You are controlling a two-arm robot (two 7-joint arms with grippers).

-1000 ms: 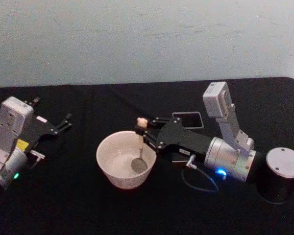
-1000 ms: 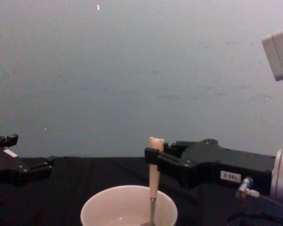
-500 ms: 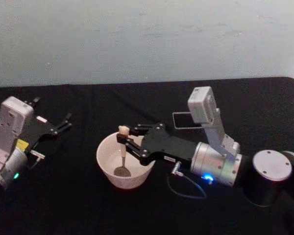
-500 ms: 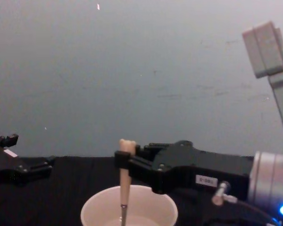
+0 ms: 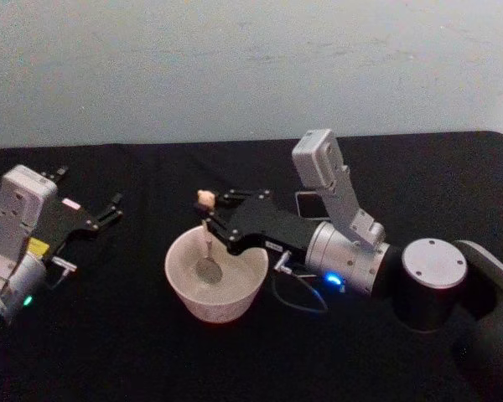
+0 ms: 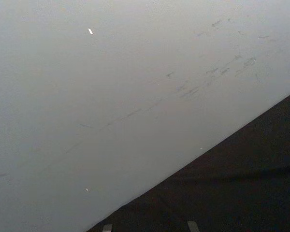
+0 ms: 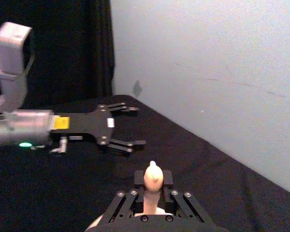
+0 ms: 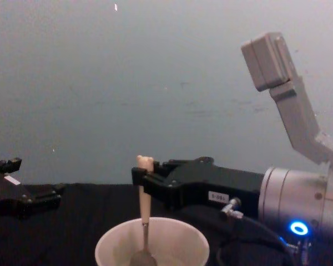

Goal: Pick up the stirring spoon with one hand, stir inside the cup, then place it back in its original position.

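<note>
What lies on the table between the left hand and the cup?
Nothing stands there: in the head view, bare black tablecloth runs from the open left hand to the cup.

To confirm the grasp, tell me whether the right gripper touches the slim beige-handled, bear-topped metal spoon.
Touching. The chest view shows the right gripper shut on the beige handle of the spoon, just below its bear head.

We are seeing the spoon [image 8: 145, 206] standing between the fingers of the right gripper [image 8: 140, 180], dipping below them into the cup [image 8: 108, 249].
</note>
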